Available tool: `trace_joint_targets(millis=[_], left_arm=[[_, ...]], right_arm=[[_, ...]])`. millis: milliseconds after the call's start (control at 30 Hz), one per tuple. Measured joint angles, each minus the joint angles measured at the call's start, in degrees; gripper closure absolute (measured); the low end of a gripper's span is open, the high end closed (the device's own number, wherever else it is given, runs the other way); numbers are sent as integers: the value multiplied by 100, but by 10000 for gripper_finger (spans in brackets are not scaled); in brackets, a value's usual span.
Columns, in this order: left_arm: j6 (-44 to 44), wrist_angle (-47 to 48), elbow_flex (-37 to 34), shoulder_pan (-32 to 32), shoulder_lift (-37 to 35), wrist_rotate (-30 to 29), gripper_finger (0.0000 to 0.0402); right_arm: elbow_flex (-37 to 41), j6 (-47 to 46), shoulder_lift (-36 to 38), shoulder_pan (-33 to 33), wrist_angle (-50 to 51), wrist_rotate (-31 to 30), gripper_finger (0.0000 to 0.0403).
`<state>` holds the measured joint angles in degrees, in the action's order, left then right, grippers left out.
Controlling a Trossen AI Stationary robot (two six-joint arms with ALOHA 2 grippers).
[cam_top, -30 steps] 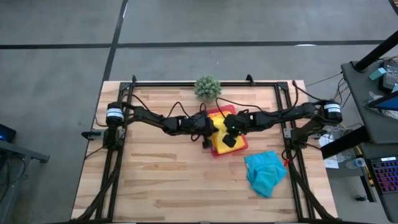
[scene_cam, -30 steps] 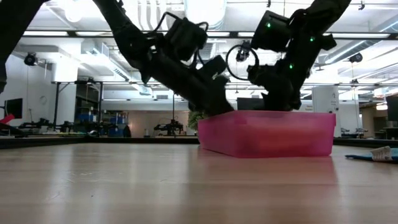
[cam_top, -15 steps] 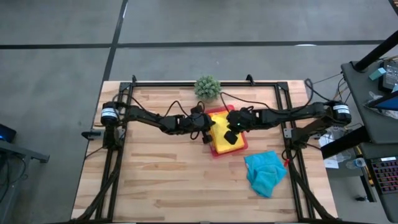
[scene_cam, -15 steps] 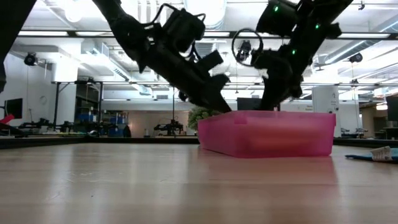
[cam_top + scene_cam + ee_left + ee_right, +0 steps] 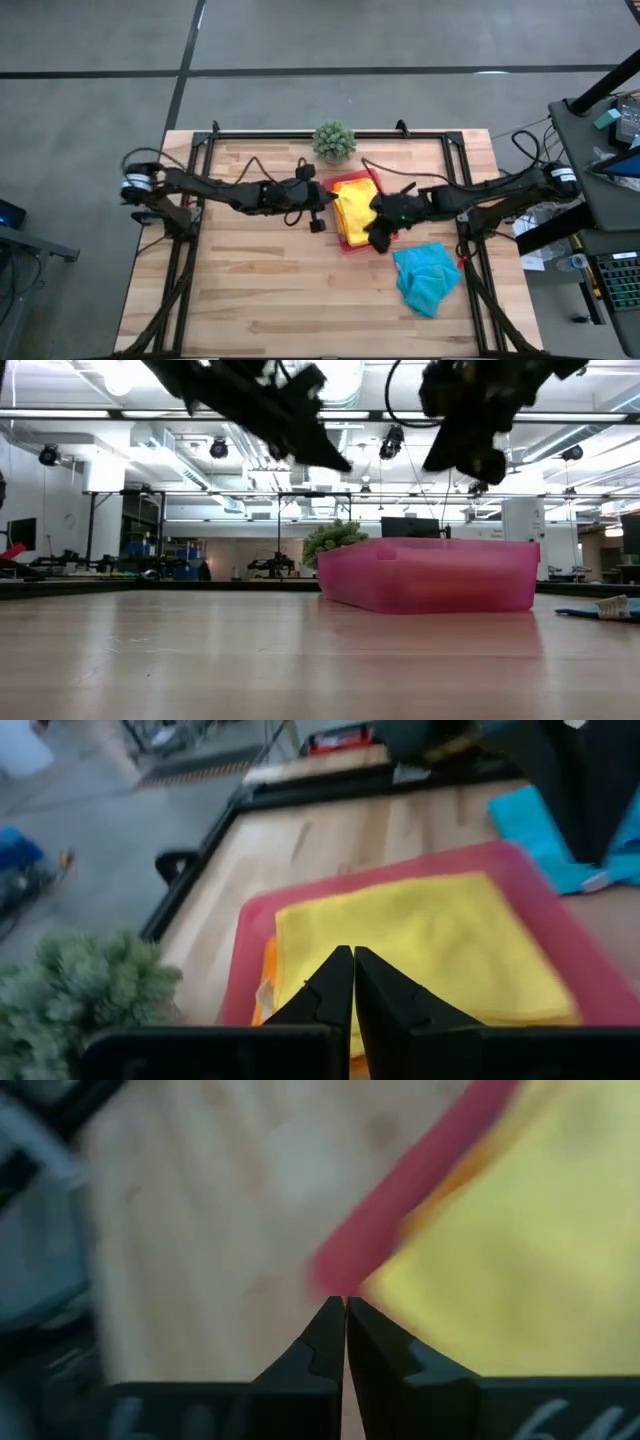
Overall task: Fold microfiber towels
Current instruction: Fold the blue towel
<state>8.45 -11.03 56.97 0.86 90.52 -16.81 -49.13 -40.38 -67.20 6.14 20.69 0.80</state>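
Overhead, both closed, empty grippers flank the pink tray (image 5: 384, 240); the left wrist view reveals an orange towel (image 5: 266, 988) under yellow

Both drawn back off the flat rigid pink rectangular tray (image 5: 352, 243) since a second ago. Left gripper (image 5: 316, 224), closed and empty, pulled out toward the left, now above bare wooden worktop (image 5: 260, 280) just beside the tray's left edge. Right gripper (image 5: 381, 241), likewise closed and empty, shifted to the tray's right front corner. Both raised well clear of the tray rim in the low view. Soft folded yellow microfiber towel (image 5: 353, 210) now uncovered, lying flat on top in the tray.
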Motion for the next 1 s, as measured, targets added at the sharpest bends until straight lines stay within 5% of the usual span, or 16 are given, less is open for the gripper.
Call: trace_joint_targets(millis=[133,467,733,1000], left_arm=[[118,-14,-249,-189,-537,2,401],[83,-42,-802,-269,-1374,6,401],[-186,-35,-815,-280,-1371,7,401],[-210,-37,-852,-282,-1371,6,401]], right_arm=[[-185,-1004,-55,502,476,846,394],[-1176,-3915,-1091,2074,4879,1598,394],[-1687,-5030,-1662,2744,4657,1445,379],[-1895,-5156,-2628,2862,4204,1309,273]])
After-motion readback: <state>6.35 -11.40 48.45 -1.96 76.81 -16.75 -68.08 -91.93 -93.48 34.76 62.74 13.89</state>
